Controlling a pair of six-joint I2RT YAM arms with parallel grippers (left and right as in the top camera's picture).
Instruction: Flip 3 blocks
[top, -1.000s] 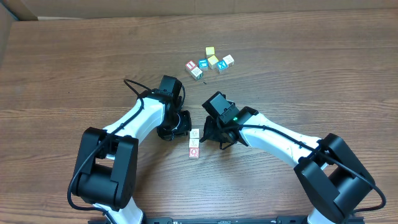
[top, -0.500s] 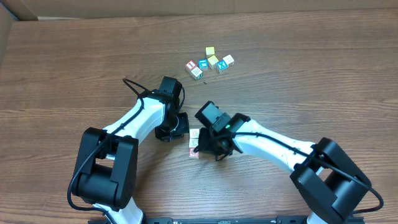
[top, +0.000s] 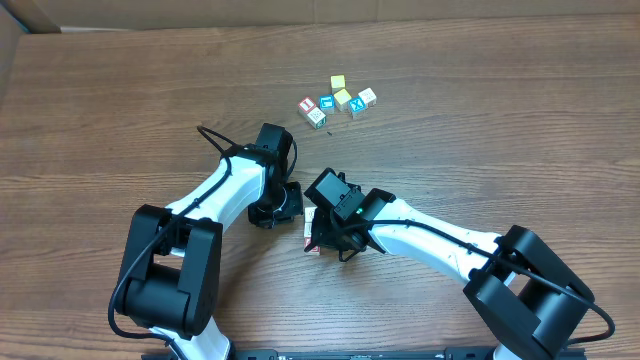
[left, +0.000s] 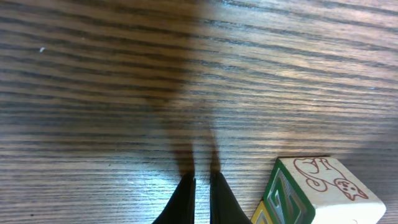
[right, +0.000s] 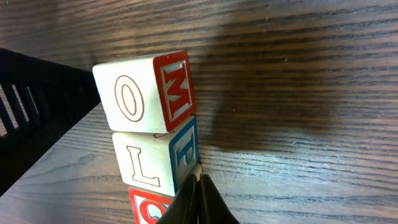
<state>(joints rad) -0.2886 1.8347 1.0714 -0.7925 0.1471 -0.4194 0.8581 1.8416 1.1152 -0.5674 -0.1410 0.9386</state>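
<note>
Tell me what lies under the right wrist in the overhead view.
Covered from above: only the left edge of a row of blocks peeks out. The right wrist camera shows the row there: O block, L block, and the shut right gripper by the L block.

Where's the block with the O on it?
In the right wrist view the O block lies upper left, at the row's end, touching the L block.
</note>
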